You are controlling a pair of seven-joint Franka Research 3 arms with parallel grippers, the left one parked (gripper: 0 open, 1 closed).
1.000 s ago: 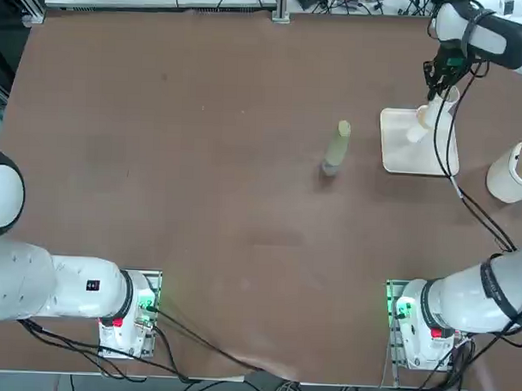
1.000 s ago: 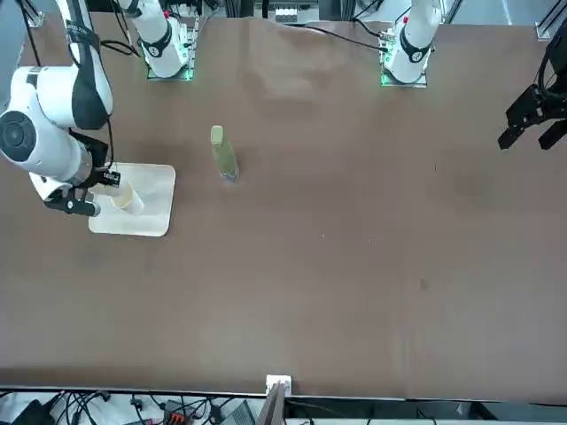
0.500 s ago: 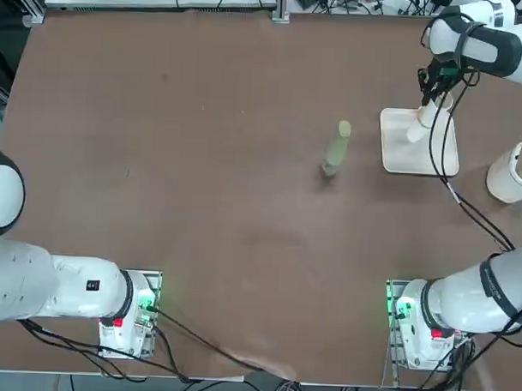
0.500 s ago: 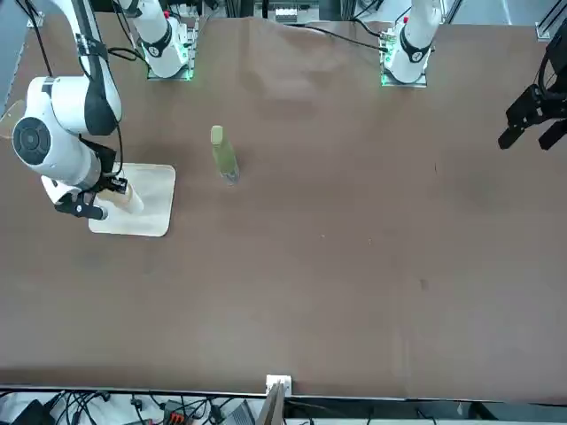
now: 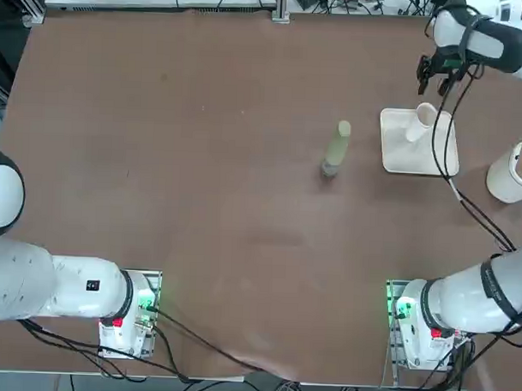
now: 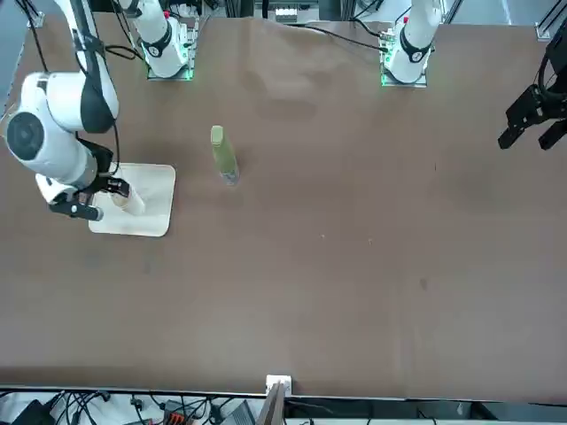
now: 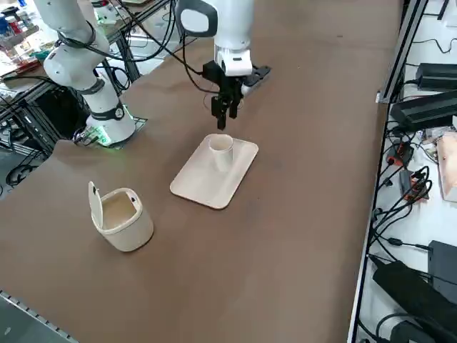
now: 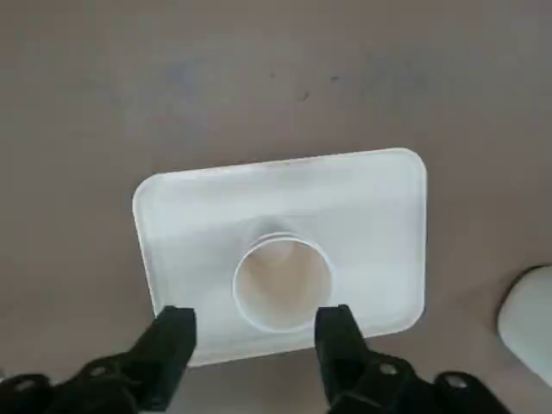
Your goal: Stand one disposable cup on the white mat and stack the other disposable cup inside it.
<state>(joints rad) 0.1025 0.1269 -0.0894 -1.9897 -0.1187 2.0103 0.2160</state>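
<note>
A pale disposable cup stands upright, mouth up, on the white mat at the right side of the table. In the top view the cup is on the mat's far half. My right gripper hangs open above the cup, clear of it, holding nothing. In the right wrist view the two black fingers stand wider than the cup's rim. The other disposable cup is hidden; whether it sits nested inside this one I cannot tell.
A slim olive-green bottle-like thing stands left of the mat. A round cream-white container with a raised lid sits near the table's right edge, close to the mat.
The right gripper has opened, let go of the cup and risen away from it. The cup, held tilted over the mat before, now stands free and upright.
</note>
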